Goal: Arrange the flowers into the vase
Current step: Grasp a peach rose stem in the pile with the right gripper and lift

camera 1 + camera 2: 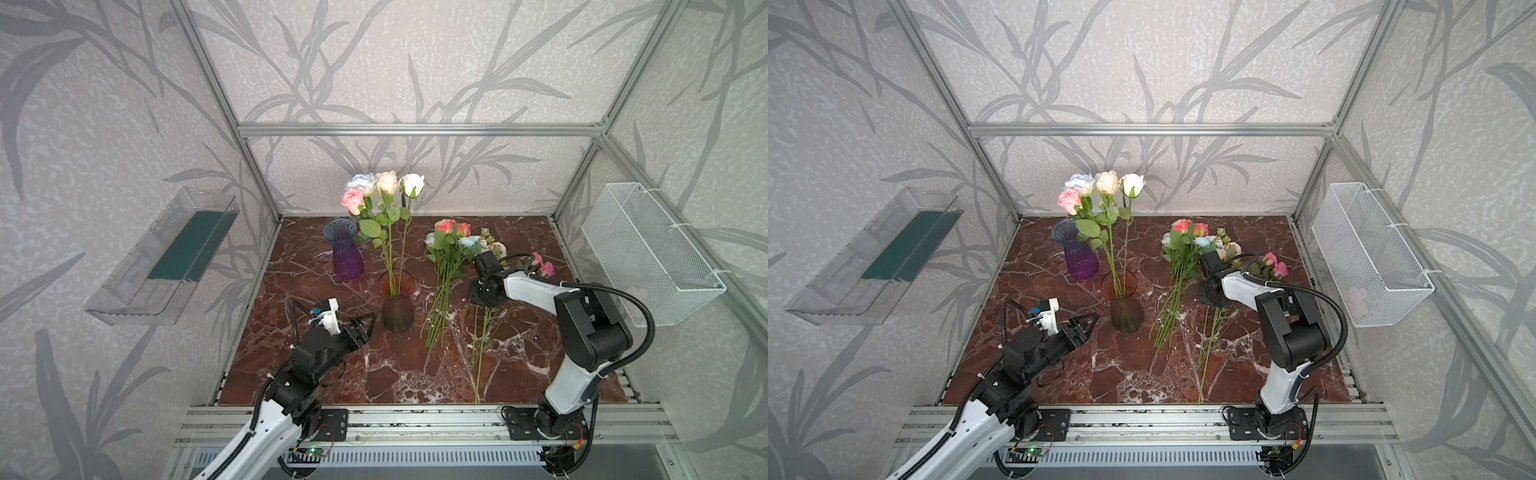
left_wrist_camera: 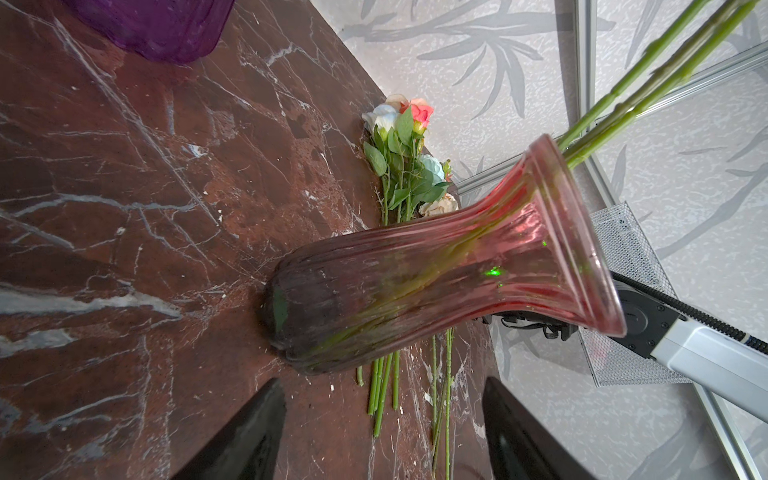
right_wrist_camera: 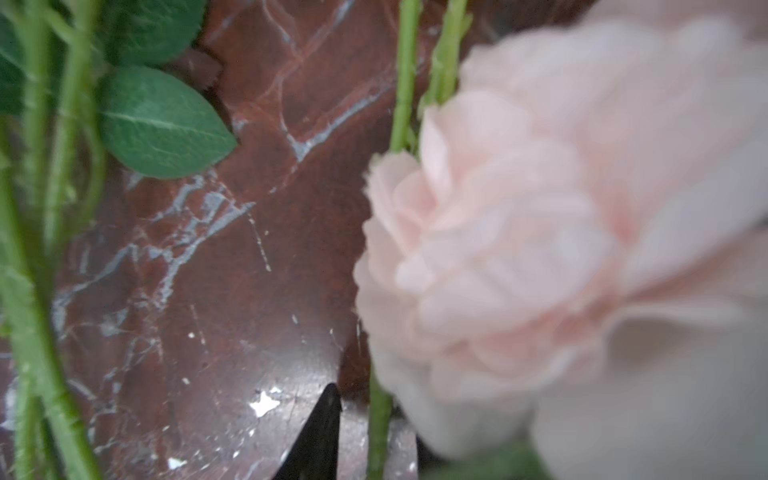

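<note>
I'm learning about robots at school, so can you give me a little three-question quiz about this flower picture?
1. True or false: every flower is already in a vase.
2. Where does the white rose stand? A: the purple vase. B: the pink vase. C: the wire basket.
3. Fill in the gap: the left hand is ____ and holds nothing.

Key
1. False: a bunch lies on the table.
2. B
3. open
</note>
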`<state>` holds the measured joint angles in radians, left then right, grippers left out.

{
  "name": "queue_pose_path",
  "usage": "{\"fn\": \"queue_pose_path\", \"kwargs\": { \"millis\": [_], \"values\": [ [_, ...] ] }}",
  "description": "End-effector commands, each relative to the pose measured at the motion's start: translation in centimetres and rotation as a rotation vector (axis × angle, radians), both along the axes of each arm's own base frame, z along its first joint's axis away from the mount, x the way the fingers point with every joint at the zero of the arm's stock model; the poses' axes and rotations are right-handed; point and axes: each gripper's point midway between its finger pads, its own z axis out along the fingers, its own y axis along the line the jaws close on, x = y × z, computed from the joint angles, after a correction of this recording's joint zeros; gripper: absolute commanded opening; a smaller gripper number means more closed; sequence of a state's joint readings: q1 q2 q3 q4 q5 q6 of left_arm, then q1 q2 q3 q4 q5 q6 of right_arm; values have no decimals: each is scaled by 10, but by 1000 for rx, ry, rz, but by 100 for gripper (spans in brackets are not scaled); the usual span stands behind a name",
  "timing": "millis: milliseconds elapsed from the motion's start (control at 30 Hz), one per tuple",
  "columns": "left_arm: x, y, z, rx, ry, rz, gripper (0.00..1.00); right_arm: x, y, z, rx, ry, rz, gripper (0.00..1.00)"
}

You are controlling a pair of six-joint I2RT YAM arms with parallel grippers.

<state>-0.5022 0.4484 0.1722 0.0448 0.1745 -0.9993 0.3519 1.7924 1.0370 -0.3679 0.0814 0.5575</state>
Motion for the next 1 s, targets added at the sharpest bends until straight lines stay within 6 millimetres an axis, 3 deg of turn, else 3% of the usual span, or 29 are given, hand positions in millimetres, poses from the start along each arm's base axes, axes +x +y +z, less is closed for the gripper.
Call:
{"fn": "queue_pose_path", "kwargs": {
  "millis": [0,167,333,433,733,800,967],
  "values": [
    [2,-8,8,-7,-26,-35,76,1,-3,-7,-14,22,-18,26],
    [4,-8,8,5,-29,-33,76,4,7,-3,38,7,6,10],
    [5,-3,17,30,-53,-15,76,10,31,23,144,-61,65,3],
    [5,-3,27,40,-68,-23,76,14,43,45,190,-108,92,0],
    [-2,-1,64,95,-128,-55,77,12,73,145,411,-349,182,0],
    [-7,2,75,99,-159,-56,77,9,75,166,441,-407,196,0],
    [-9,3,83,90,-179,-55,77,2,74,201,480,-500,209,0]
  ]
}}
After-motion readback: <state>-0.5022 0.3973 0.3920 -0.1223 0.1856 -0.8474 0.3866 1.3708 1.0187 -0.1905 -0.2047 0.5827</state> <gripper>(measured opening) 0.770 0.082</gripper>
